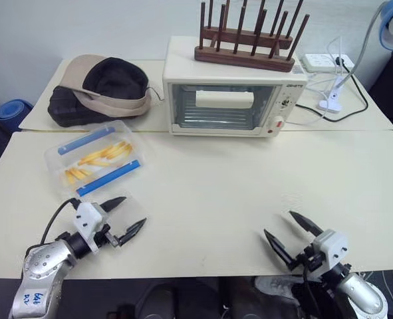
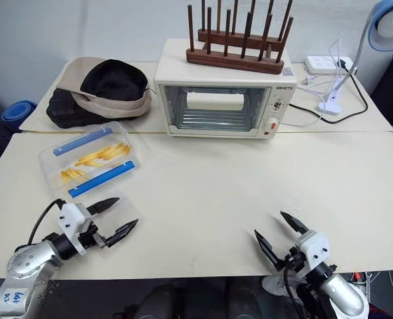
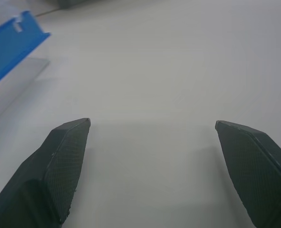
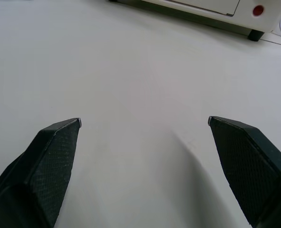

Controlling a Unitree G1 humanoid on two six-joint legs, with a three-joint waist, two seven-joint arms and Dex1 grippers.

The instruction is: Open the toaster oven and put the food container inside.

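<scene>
So the table [image 1: 203,193] is being shared by everything here, with the toaster oven [image 1: 233,93] sitting at the far side, door shut, handle bar running across the top of the glass. A wooden peg rack [image 1: 246,40] is being carried on its roof, which probably matters: any hard tug on the door is likely going to rock the whole box and the rack with it. A cap [image 1: 106,86] is lying just left of the oven, and cables with a power strip [image 1: 326,63] are trailing off to its right.

The food container [image 1: 96,159] is resting on the near-left part of the table, lid clipped, well apart from the oven and just beyond the left gripper [image 1: 124,216]. Nothing is being held yet. That gripper's fingers are being kept wide apart, and the same goes for the right gripper [image 1: 286,229], hovering low over bare tabletop.

The door looks like the step in hand. It's probably best done by the right gripper, being brought up to the handle and pulled down gently along the hinge arc, not straight back. The container is better left alone until the door is lying fully flat.
</scene>
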